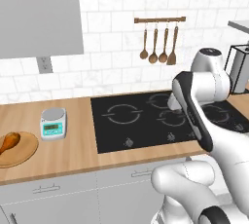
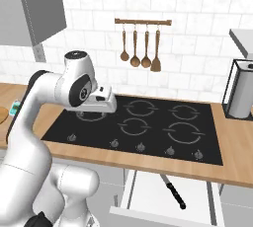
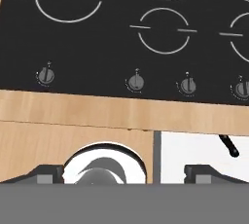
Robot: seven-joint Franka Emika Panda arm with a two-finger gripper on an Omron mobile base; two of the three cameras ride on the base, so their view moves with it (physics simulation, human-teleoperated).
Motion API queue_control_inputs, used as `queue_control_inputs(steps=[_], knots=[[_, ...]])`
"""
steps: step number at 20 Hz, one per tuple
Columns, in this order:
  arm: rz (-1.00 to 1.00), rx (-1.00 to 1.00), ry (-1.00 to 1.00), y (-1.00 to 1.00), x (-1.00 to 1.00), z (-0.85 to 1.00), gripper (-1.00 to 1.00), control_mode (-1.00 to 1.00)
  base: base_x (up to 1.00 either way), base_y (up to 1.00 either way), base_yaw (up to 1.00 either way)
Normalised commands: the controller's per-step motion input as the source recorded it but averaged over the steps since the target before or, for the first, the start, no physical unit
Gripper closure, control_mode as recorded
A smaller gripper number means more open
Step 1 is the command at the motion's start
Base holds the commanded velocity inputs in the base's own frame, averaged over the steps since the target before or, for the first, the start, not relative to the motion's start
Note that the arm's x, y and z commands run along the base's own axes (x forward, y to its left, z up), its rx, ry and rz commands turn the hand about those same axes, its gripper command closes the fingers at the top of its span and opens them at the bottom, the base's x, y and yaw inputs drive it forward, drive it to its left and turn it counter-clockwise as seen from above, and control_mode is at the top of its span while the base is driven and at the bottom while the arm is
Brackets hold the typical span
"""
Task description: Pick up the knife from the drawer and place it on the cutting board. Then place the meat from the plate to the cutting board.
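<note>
Item: my hand [image 3: 124, 172], fingers spread wide, nothing held, over the cooktop [image 2: 143, 125] near its front edge.
Item: knife [image 2: 173, 194], black handle, in the open drawer [image 2: 165, 199] below the counter [image 2: 232, 162], lower & to my right, well apart.
Item: meat [image 1: 8, 142] on plate [image 1: 26, 152], far left.
</note>
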Motion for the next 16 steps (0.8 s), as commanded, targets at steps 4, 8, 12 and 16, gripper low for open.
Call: queue_control_inputs(steps=[4,8,12,16], knots=[[-0.08,0.01,0.02,-1.0,0.0,-0.05,-1.0,-1.0,0.0,0.0,0.0],[-0.07,0.02,0.02,-1.0,0.0,-0.02,-1.0,-1.0,0.0,0.0,0.0],[-0.06,0.03,0.02,-1.0,0.03,-0.01,-1.0,-1.0,0.0,0.0,0.0],[-0.04,0.02,0.03,-0.87,0.02,-0.09,-1.0,-1.0,0.0,0.0,0.0]])
